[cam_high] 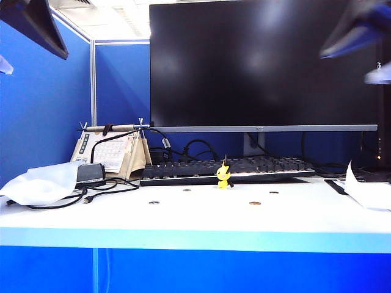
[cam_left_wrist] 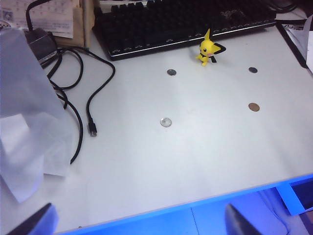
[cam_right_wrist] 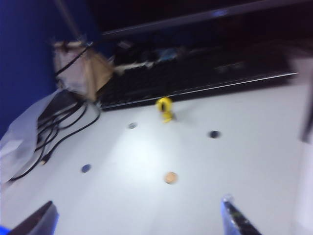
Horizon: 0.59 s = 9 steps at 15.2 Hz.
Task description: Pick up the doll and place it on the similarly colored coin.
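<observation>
The yellow doll stands upright on the white table, just in front of the black keyboard. The brass coin lies flat nearer the table's front edge, to the doll's right in the exterior view. My left gripper hangs high at the upper left, open and holding nothing, over the table's front edge. Blurred high at the upper right is my right gripper. Its fingers are wide apart and it is open, above the table in front of the coin.
Grey coins lie scattered around the doll. A black cable and a clear plastic bag cover the table's left. A desk calendar and a large monitor stand behind. White paper lies at the right.
</observation>
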{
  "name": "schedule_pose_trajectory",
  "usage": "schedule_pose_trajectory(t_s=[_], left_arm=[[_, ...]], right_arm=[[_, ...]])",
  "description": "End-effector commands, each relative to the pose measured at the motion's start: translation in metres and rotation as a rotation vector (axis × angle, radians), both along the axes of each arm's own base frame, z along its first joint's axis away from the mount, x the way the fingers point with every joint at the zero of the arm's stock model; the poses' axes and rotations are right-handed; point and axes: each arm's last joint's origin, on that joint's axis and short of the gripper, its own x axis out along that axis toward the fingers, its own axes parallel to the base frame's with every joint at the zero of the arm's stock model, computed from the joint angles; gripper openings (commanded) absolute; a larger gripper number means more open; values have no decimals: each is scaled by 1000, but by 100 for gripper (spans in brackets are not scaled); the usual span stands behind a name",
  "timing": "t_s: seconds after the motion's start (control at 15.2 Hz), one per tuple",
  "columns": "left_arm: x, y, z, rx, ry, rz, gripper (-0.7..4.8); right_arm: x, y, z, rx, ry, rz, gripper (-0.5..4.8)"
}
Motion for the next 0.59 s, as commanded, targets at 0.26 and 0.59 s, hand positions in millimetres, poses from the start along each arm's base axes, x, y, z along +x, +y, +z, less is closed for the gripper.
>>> schedule_pose_trajectory(t_s=[0.26,0.59], left_arm=[[-3,2,-6,8,88,19,479],[-3,2,-6,-55,112,52,479]], right_arm=[[97,47,18,-210,-86,106,479],[149,66,-27,-302,-201,69,479]])
